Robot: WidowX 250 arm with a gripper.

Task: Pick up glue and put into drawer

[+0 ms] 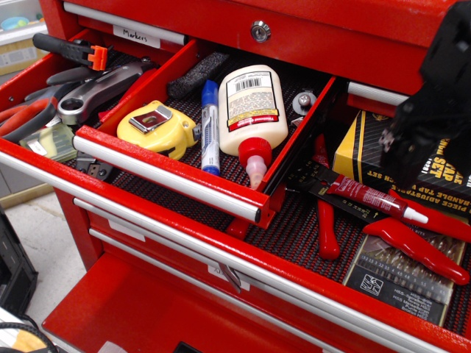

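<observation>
The glue (368, 196) is a slim red tube with white print and a white nozzle pointing right. It lies on the black mat of the wide lower drawer, across red-handled pliers (324, 220). My gripper (407, 168) is a black, motion-blurred mass at the right edge, above and slightly right of the tube, apart from it. Its fingers cannot be made out. The small open drawer (169, 175) to the left holds a yellow tape measure (157, 126), a blue-capped marker (210, 125) and a big white bottle with a red cap (249, 110).
A black and yellow wrench-set box (368, 151) lies behind the glue. A drill-bit case (401, 278) lies in front of it. Wrenches and pliers (88, 92) fill the left drawer. The red cabinet front with its lock (260, 31) stands behind.
</observation>
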